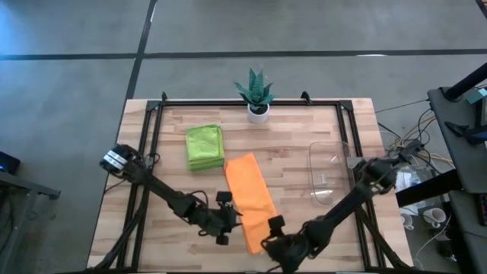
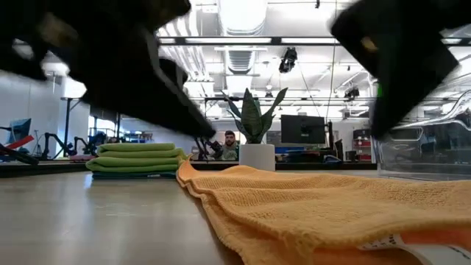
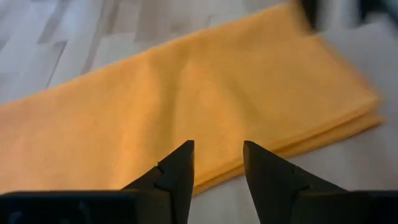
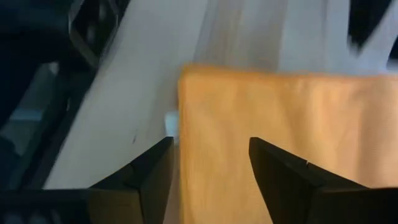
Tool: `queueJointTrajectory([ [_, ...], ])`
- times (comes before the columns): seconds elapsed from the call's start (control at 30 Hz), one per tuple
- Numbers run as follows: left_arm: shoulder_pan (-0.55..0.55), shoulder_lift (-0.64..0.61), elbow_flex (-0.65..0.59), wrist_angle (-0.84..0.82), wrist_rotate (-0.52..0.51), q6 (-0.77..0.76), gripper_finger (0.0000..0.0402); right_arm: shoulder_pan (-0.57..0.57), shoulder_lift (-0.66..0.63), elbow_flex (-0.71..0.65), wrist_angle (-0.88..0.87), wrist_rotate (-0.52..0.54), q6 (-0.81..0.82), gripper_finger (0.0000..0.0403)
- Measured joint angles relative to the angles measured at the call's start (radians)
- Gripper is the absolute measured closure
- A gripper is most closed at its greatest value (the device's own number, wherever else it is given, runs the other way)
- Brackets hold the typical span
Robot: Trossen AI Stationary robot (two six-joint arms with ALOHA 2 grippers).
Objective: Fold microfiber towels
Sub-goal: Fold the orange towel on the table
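An orange towel lies flat on the table as a long folded strip, running from mid-table toward the near edge. It also shows in the low view. My left gripper is open just over the strip's left long edge. My right gripper is open over the strip's near end, where a white label sticks out. A stack of folded lime green towels rests on the table at the far left.
A small potted plant stands at the far edge's middle. A clear plastic tray sits on the table's right side. Bare wood lies left of the orange towel and between it and the tray.
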Motion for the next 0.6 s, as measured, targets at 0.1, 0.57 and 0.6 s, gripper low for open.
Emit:
queueJointTrajectory([
  [0.1, 0.029, -0.007, -0.001, -0.024, 0.025, 0.007, 0.0279, -0.003, 0.074, 0.117, -0.135, 0.012, 0.003, 0.0195],
  [0.57, -0.012, -0.314, -0.006, -0.216, 0.028, 0.030, 0.0279, -0.064, 0.229, 0.256, -0.293, -0.188, 0.001, 0.0281],
  [0.6, -0.012, -0.322, -0.006, -0.208, 0.020, 0.032, 0.0279, -0.069, 0.228, 0.256, -0.296, -0.200, 0.000, 0.0299],
])
